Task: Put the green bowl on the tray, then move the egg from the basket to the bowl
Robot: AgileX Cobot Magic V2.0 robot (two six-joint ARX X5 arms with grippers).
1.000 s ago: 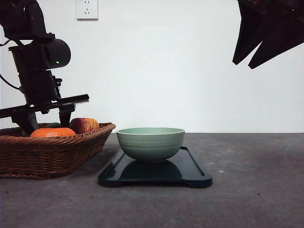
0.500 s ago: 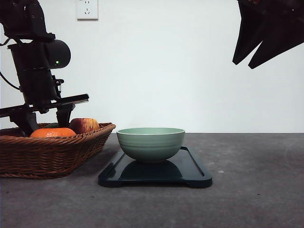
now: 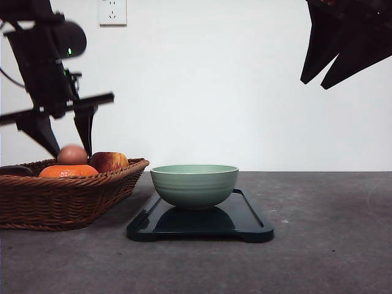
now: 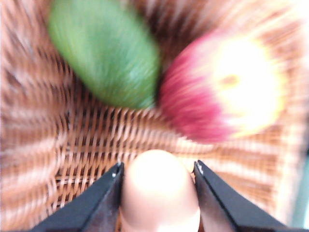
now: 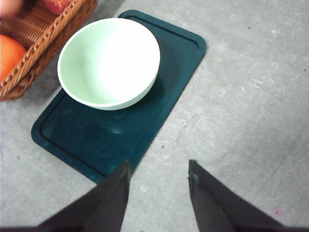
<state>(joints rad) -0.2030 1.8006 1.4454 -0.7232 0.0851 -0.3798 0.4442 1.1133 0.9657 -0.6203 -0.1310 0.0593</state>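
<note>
Your left claw [image 3: 64, 146] grips the egg [image 3: 71, 154] above the basket [image 3: 104, 190], the green bowl [image 3: 194, 185] waiting to its right on the tray [image 3: 251, 220]; your right claw [image 5: 158, 180] hangs open.

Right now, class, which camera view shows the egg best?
The left wrist view: the egg is large and close, gripped between the left claw fingers. The front view shows it small, above the basket. The right wrist view catches at most a blurred corner.

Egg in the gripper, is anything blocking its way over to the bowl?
Nothing visible does. The left gripper holds the egg just above the basket, and the bowl sits open on the tray.
</note>
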